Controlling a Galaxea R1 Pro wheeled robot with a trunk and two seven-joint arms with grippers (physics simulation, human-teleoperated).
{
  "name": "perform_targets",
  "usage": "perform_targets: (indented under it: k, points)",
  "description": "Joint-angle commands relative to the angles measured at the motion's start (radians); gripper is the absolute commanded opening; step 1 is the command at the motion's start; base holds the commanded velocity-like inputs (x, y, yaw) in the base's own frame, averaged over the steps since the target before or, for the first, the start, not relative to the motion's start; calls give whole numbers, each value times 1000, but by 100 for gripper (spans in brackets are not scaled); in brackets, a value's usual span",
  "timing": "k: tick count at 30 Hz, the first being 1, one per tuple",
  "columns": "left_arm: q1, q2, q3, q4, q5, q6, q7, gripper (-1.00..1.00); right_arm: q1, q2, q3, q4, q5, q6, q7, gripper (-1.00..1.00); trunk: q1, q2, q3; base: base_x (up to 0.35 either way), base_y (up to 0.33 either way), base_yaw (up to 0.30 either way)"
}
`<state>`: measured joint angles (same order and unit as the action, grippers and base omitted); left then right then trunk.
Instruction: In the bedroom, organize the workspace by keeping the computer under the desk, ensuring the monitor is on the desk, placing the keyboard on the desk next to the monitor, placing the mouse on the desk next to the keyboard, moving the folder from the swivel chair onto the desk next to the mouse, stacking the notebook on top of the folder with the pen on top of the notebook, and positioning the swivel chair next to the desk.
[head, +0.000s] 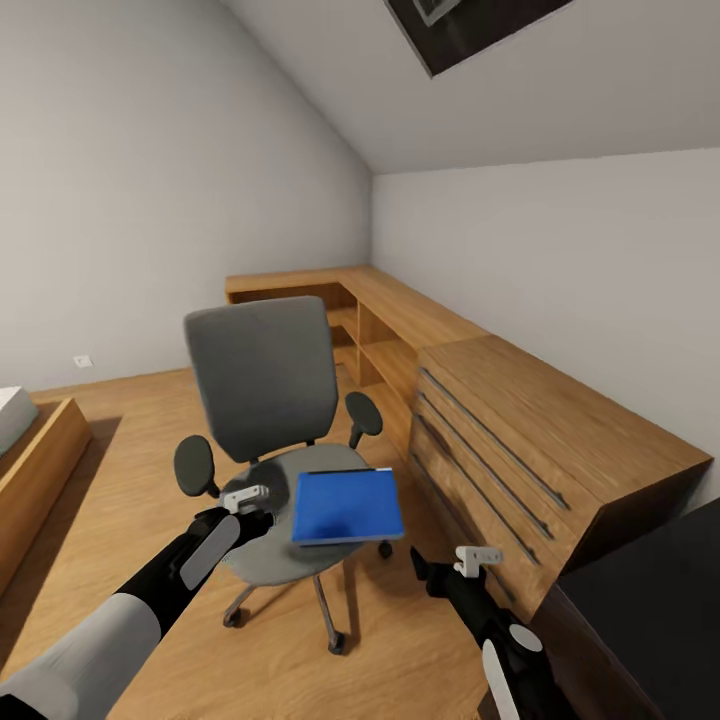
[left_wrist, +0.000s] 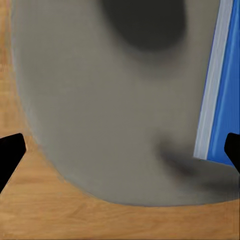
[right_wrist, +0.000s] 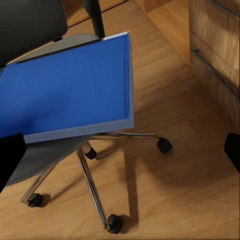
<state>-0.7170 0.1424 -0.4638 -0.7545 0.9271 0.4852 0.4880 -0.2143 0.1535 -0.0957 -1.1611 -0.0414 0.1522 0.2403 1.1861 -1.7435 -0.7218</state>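
Writing: I am finding no readable brand, label or text on anything in view.
Folder: flat, bright blue, rectangular, with a pale edge band; it is lying on the seat of the swivel chair, and its front right corner is jutting out past the seat rim over the floor. The right wrist view is showing that overhang above the chrome legs.
Swivel chair: grey upholstery, tall square back, black padded armrests, chrome star base on black castors; it is standing on the light wood plank floor, turned towards me.
Left pincer: I am holding it low over the left part of the seat, just beside the folder's left edge; the fingers are standing apart, with nothing between them.
Right pincer: I am holding it over the floor to the right of the chair, near the folder's overhanging corner; fingers apart, gripping nothing.
Surroundings: a light wooden dresser with long bar handles is standing just right of the chair; wooden shelving is running along the walls behind it.
Tabletop: a black corner is showing at lower right.
Bed: a low wooden frame is sitting at the left edge.
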Motion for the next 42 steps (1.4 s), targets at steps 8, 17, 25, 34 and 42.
perform_targets:
  k: [8, 17, 25, 34, 42]
  points:
    - [-1, 1, -7, -2, 11, 0, 9, 100, 0, 1, -4, -2, -3, 7, 8, 100, 0, -1, -1, -13, 297, 0]
    - [-1, -4, -10, -2, 12, 0, 9, 100, 0, 1, -4, -2, -3, 6, 8, 100, 0, -1, -1, -76, 85, 0]
    - [-1, -3, -9, 3, 13, -1, 9, 100, 0, 0, -4, -1, -3, 6, 8, 100, 0, -1, -1, -140, 2, 0]
    - [-1, -1, -9, 60, 13, -10, 7, 100, 0, 1, -4, 0, -3, 6, 7, 100, 0, -1, -1, -4, 0, 0]
    - [-1, -3, -9, 107, 12, -15, 3, 100, 0, 5, -3, 11, -3, 5, 3, 100, 0, -1, -1, 0, 0, 106]
